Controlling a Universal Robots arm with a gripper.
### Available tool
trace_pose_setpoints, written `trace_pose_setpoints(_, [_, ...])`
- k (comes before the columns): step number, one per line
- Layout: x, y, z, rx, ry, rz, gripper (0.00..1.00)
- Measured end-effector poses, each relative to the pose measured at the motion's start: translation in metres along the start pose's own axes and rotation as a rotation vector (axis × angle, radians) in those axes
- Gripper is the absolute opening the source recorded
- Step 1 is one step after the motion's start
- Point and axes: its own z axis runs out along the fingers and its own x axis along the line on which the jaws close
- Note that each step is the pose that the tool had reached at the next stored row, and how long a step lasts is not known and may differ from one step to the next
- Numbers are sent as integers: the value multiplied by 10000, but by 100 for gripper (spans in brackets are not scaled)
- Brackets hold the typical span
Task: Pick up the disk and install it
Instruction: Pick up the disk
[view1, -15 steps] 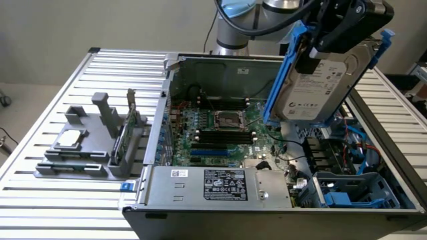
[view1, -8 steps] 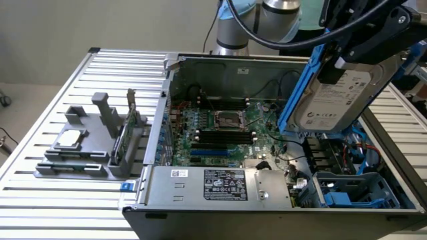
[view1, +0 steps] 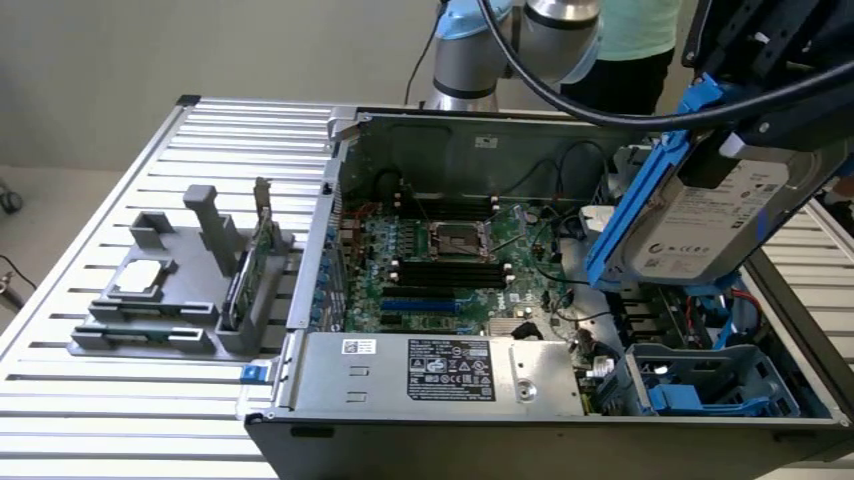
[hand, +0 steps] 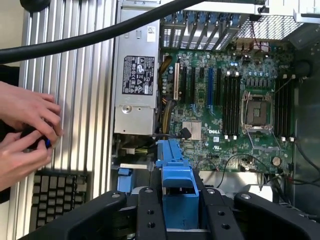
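Soft, even light fills my bench: the ribbed table (view1: 80, 400) gleams pale, with faint glare on the disk (view1: 707, 225) label. Inside, the case (view1: 400, 440) lies in shade, and my fingers (hand: 150, 215) show near-black against it.

Arm raised, gripper clamped on the disk

In the exterior view the Universal Robots arm (view1: 467, 55) comes in from the top of the picture with its silver and light-blue joints upright, and it reaches toward the exterior view's right. The black gripper (view1: 754, 120) hangs high on that side, pointing down and a little tilted. It is closed from both sides on the upper end of the disk (view1: 707, 220), which hangs tilted below it. In the wrist view the black fingers (hand: 150, 215) stand on either side of the disk and press against its blue edge.
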Motion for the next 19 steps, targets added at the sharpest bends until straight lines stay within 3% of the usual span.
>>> trace_pose_setpoints(5, [119,-158,-22,-56,-2,0,33])
trace_pose_setpoints(11, [318,-296,7,-66,-3,0,33])
trace_pose_setpoints(14, [397,-325,51,-57,-1,0,33])
trace_pose_setpoints(19, [420,-370,112,3,0,0,33])
